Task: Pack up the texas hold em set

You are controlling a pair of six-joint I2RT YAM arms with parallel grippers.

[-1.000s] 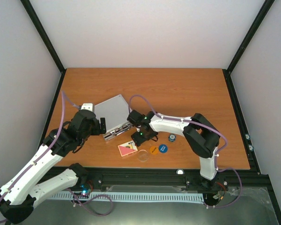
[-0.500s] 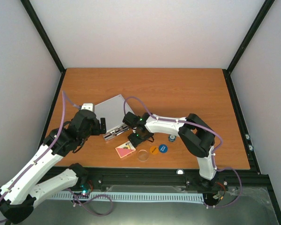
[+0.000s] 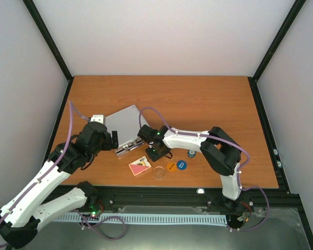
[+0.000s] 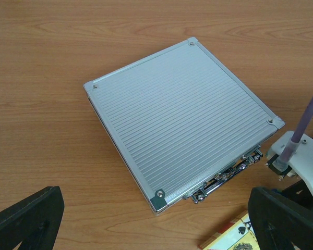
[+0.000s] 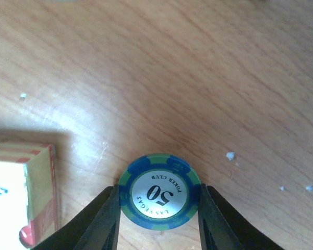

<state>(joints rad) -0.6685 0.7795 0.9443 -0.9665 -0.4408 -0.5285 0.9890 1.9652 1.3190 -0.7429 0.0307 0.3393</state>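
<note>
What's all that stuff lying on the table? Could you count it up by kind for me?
Silver case: 1
Card deck: 1
Discs: 3 (clear disc, orange disc, blue disc)
Single poker chip marked 50: 1
Small chip stack: 1, its chips too small to count
Total: 7

Left of the right jaws, the card deck [image 5: 21, 192] is cut off by the left and bottom edges of the right wrist view. Those jaws run out of frame below the chip [image 5: 160, 191] they pinch. From above, that chip is hidden under the wrist. The left jaws show only as dark tips in the lower corners. The small stack [image 3: 191, 153] right of the right jaws is too small to count.
</note>
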